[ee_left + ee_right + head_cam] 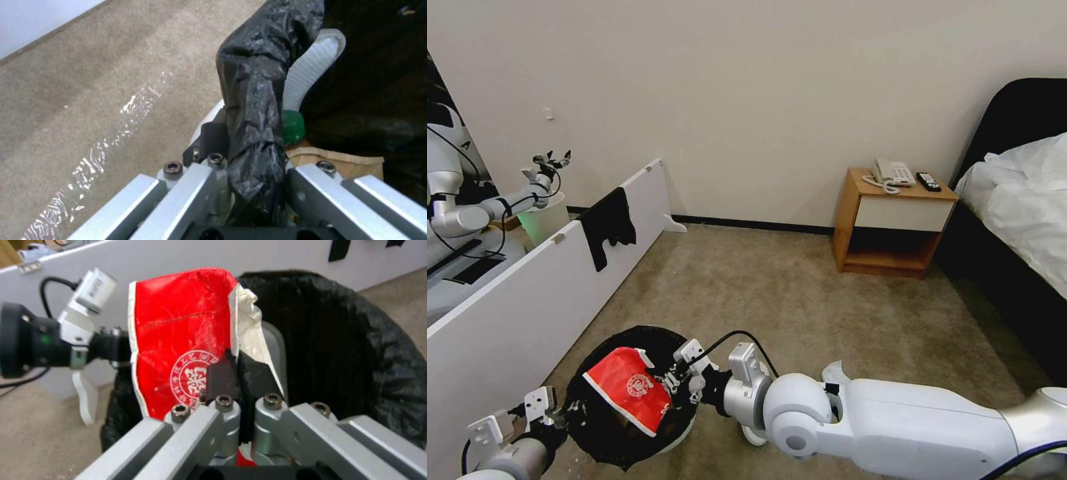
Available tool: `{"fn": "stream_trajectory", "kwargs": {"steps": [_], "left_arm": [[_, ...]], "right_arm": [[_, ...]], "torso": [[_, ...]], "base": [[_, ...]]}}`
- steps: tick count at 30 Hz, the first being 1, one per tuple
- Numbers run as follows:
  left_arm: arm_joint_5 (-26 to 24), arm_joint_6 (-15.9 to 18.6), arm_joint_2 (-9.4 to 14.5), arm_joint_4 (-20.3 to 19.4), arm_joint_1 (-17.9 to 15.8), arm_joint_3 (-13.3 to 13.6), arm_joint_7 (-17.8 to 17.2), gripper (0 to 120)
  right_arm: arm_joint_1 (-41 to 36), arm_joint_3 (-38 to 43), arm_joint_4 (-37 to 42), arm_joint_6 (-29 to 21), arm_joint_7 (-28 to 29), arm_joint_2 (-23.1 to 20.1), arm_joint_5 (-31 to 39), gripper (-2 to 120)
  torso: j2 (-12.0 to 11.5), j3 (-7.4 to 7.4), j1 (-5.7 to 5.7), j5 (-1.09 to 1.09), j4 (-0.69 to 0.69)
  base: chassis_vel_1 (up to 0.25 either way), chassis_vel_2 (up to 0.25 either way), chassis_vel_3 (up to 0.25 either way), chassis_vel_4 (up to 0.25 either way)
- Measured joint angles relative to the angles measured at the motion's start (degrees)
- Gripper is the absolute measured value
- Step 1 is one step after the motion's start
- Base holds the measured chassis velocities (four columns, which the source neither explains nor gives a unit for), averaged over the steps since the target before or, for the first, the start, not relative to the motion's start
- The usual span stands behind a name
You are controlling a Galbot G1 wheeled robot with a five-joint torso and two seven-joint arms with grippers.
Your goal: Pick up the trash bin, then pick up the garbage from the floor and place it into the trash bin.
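The trash bin [602,448], white with a black bag over its rim, hangs low at the left above the floor [800,307]. My left gripper [557,417] is shut on the bag-covered rim [253,110]. Inside the bin lie a green bottle cap [293,126] and a brown paper bag [342,163]. My right gripper [665,385] is shut on a red packet [627,390] with a round white emblem, holding it tilted over the bin's mouth. In the right wrist view the black pads [222,376] pinch the red packet [178,333] in front of the bin's black bag [351,340].
A long white panel [527,300] with a black cloth [608,227] draped over it stands at the left, another robot and a pale green-lit bin [547,217] behind it. A wooden nightstand [894,227] and a bed [1020,200] are at the right. Open carpet lies between.
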Motion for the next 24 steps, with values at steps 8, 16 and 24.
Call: {"fn": "stream_trajectory", "kwargs": {"steps": [8,16,24], "left_arm": [[0.0,0.0,-0.3,0.5,-0.3,0.1,0.1,1],[0.0,0.0,-0.6,1.0,-0.5,0.3,0.2,1],[0.3,0.0,-0.8,1.4,-0.5,0.4,0.3,1]], "right_arm": [[-1.4,-0.4,-2.8,0.1,0.0,0.8,-2.0,0],[-2.6,-0.5,-4.4,0.4,0.0,0.8,-4.0,0],[-3.3,-0.1,-4.9,0.8,0.6,1.3,-4.9,25]], "torso": [[0.0,0.0,0.0,0.0,0.0],[0.0,0.0,0.0,0.0,0.0],[0.0,0.0,0.0,0.0,0.0]], "base": [[0.0,0.0,0.0,0.0],[0.0,0.0,0.0,0.0],[0.0,0.0,0.0,0.0]]}}
